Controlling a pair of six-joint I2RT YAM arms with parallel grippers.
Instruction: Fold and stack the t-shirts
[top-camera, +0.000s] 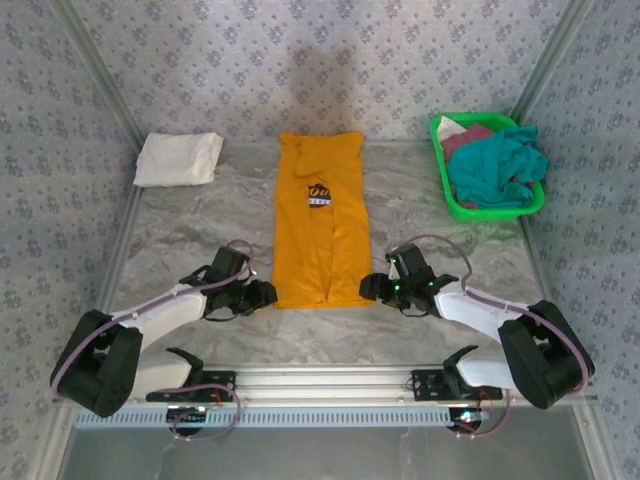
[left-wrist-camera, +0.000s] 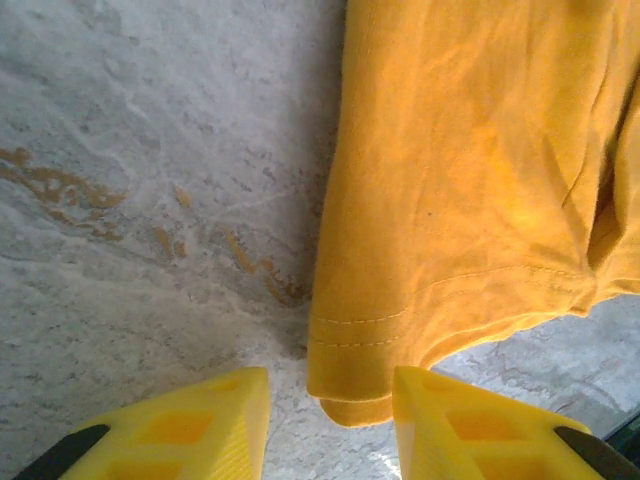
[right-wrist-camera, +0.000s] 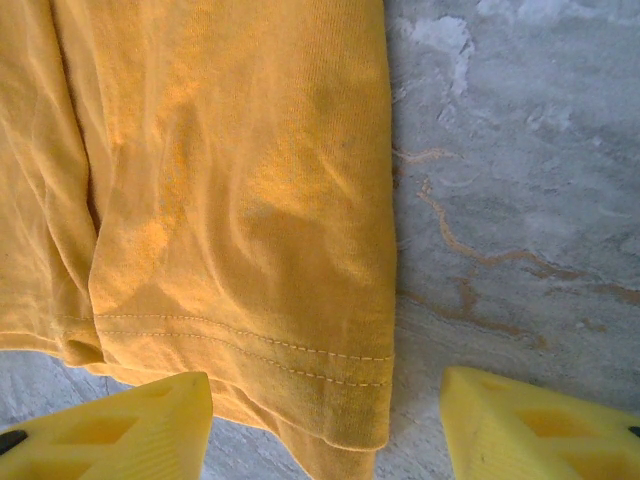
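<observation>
1. Top cam: the mustard-orange tee (top-camera: 320, 225) lies flat in the middle of the table (top-camera: 200, 240), folded into a long strip, with the left gripper (top-camera: 262, 295) and right gripper (top-camera: 372, 288) at its near corners.
2. Left wrist: the left gripper (left-wrist-camera: 330, 425) is partly open, the tee's (left-wrist-camera: 480, 180) hem corner sits between its jaws, nothing pinched.
3. Right wrist: the right gripper (right-wrist-camera: 325, 430) is also partly open around the tee's (right-wrist-camera: 230, 180) other hem corner, gripping nothing.

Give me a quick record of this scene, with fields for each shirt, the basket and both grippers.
orange t-shirt: flat on the table, folded into a long strip, print facing up
white t-shirt: folded, far left corner
basket: green, far right, holding a teal shirt and a maroon shirt in a heap
left gripper: open, straddling the orange shirt's near left hem corner
right gripper: open, straddling its near right hem corner
</observation>
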